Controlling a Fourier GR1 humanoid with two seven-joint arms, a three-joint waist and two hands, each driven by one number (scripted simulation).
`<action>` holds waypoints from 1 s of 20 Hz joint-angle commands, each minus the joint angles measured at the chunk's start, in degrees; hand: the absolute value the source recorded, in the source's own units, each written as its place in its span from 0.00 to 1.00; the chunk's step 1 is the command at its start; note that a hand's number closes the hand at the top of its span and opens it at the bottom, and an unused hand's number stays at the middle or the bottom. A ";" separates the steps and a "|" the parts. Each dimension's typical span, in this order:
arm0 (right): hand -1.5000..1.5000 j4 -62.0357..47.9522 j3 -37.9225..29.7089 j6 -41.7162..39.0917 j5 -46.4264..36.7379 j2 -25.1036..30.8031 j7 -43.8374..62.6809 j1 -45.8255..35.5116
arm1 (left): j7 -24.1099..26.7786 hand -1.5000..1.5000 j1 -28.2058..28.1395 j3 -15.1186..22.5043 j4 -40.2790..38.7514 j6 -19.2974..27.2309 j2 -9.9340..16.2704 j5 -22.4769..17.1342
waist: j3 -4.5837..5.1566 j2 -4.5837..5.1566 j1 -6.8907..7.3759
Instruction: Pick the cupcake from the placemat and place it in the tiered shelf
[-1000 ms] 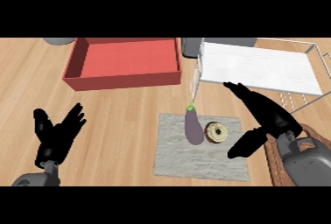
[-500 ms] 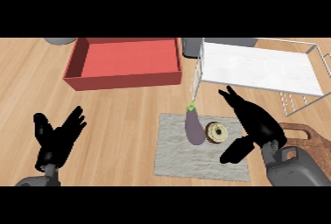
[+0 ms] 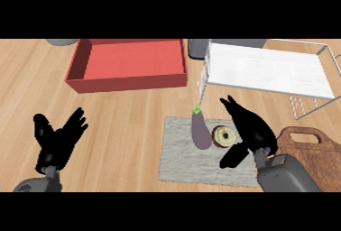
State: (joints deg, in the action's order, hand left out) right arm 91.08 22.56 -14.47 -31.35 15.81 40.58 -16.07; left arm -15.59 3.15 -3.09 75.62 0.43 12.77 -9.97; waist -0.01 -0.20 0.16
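On the placemat [image 3: 200,155] the cupcake [image 3: 223,136] sits ungrasped, right hand [image 3: 248,130] at its three o'clock, fingers spread, holding nothing; shelf [image 3: 269,72] unfilled.

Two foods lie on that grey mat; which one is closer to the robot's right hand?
The round cupcake, right beside the right hand; the purple eggplant lies on its far side.

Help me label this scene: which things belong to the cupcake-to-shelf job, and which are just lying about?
Job: cupcake, placemat, tiered shelf, right hand.

Lying about: eggplant, red bin, cutting board, resting left hand.
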 commanded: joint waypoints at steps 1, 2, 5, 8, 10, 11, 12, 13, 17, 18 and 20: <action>0.00 -5.41 -2.56 -1.31 -3.55 -2.32 -0.26 -3.33 | 0.88 0.50 -0.39 -0.77 -0.61 -1.90 -0.35 -0.23 | 0.01 0.21 0.05; 0.00 -2.22 0.30 0.14 -6.20 -2.46 0.09 1.12 | -0.14 0.50 -2.39 0.97 2.89 -0.05 -1.08 1.94 | 0.01 0.16 -0.02; 0.00 -7.11 -1.94 3.35 -8.74 -1.70 -6.45 2.10 | -1.17 0.50 -3.29 -0.47 3.53 0.89 -1.78 1.29 | 0.00 0.19 0.01; 0.00 -7.74 -3.44 0.60 -11.19 -5.37 -4.03 -0.88 | -0.51 0.50 -2.53 0.18 3.25 0.19 -2.53 3.15 | 0.01 0.18 -0.04; 0.00 -14.63 -3.21 3.77 -13.17 -6.62 -8.77 -2.30 | -1.82 0.50 -2.40 -0.81 4.47 0.36 -2.31 2.32 | 0.00 0.21 0.08; 0.00 -11.32 -5.08 3.90 -12.18 -5.31 -10.71 0.16 | -2.23 0.50 -1.91 -0.86 5.12 0.96 -2.90 2.50 | 0.00 0.18 -0.05; 0.00 -11.88 -5.24 4.49 -12.96 -7.06 -9.58 0.37 | 0.95 0.50 -0.42 -1.71 -0.23 -1.47 -2.25 2.50 | 0.01 0.20 -0.11; 0.00 -9.60 -5.84 4.26 -12.31 -5.82 -11.14 1.36 | 1.80 0.50 -2.42 -1.74 0.29 -1.59 -2.05 2.88 | 0.01 0.19 -0.11; 0.00 -19.88 -6.34 8.07 -15.17 -9.09 -15.74 -2.26 | 0.67 0.50 -4.38 -2.72 3.16 -3.21 -1.15 1.83 | 0.00 0.21 0.16; 0.00 -21.14 -6.77 9.52 -16.01 -9.33 -16.88 -2.21 | -0.74 0.50 3.28 -2.85 -2.30 -1.15 -1.82 3.19 | 0.01 0.25 -0.08; 0.00 -24.04 -9.08 7.96 -15.26 -9.58 -18.20 -5.05 | 2.85 0.50 1.17 -3.31 -4.70 -3.05 -2.14 2.87 | 0.01 0.26 0.00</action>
State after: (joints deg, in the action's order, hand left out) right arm 72.19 15.45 -7.70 -45.60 7.29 25.97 -19.12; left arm -15.41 3.44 -5.23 75.77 -1.04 10.57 -7.17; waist -0.09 -0.08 0.17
